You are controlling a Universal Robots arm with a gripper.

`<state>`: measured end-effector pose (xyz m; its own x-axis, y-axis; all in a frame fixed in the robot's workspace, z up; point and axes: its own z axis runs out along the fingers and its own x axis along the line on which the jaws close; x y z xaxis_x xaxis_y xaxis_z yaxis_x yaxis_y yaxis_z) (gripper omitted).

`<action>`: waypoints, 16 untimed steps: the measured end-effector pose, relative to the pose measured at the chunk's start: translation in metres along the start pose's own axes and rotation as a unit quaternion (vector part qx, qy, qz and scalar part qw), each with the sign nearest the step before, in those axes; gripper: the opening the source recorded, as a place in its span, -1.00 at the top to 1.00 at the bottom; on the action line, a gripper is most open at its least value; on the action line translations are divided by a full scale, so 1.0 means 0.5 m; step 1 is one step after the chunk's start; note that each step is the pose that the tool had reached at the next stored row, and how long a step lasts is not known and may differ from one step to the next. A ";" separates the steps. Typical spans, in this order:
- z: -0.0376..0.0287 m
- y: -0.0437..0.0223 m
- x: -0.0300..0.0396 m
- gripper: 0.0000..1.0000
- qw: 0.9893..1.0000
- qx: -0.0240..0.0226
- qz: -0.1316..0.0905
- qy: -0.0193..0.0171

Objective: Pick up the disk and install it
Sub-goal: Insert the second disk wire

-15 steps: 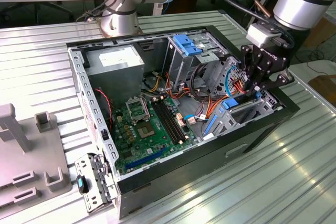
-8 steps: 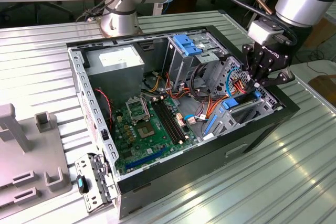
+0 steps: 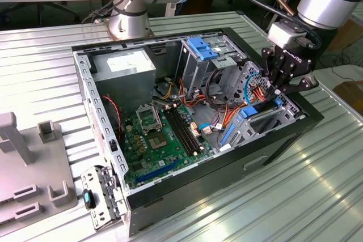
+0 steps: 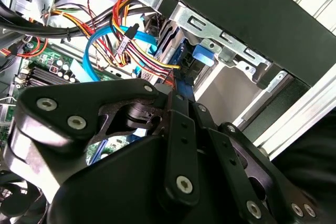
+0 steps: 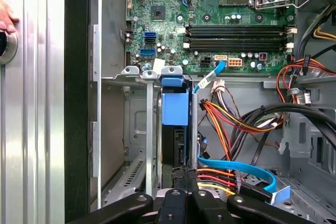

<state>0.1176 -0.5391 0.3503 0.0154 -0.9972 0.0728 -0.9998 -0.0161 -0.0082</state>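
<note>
Op: Black linkage bars of the gripper [image 5: 184, 179] sit right up against the lens in both wrist views, and the fingers run forward from them into the drive bay.

Lead: How do the fingers stand?

Op: Drawn close together, with only a narrow gap. In the first wrist view they appear clamped on the thin dark edge of the disk [image 5: 174, 108].

Lead: And the disk itself?

Op: Edge-on in a slot of the metal drive cage [image 5: 149, 129], its bright blue carrier rail facing the motherboard [image 5: 220, 30]. In the second wrist view the blue rail [image 4: 202, 56] shows just past the fingertips, tucked under the cage's silver tabs.

Lead: What's beside it?

Op: A flat blue cable [image 5: 236, 166] curves past close by, along with a bundle of red, orange and yellow wires [image 5: 226, 119].

Lead: The wider scene?

Op: In the exterior view the gripper [image 3: 289, 92] hangs over the corner of the open computer case [image 3: 187, 185] on the exterior view's right. The case lies on its side on the ribbed metal bench [image 3: 272, 196]. A blue bracket [image 3: 201, 46] tops the upright cage further back. A grey fixture [image 3: 22, 157] lies at the exterior view's left, well apart.

Lead: Anyone nearby?

Op: A person's hand [image 5: 5, 17] rests at the edge of the first wrist view, outside the case.
</note>
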 end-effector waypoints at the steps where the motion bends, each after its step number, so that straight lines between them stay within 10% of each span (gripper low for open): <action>1: 0.000 0.000 0.000 0.79 1.000 0.000 0.000 0.000; 11: -0.005 0.034 0.001 0.79 1.000 0.000 0.000 0.000; 14: -0.060 0.034 0.003 0.79 1.000 0.000 0.000 0.000; 16: -0.072 0.034 -0.002 0.79 1.000 0.000 0.000 0.005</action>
<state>0.1004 -0.5356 0.3860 0.0158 -0.9965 0.0819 -0.9998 -0.0165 -0.0077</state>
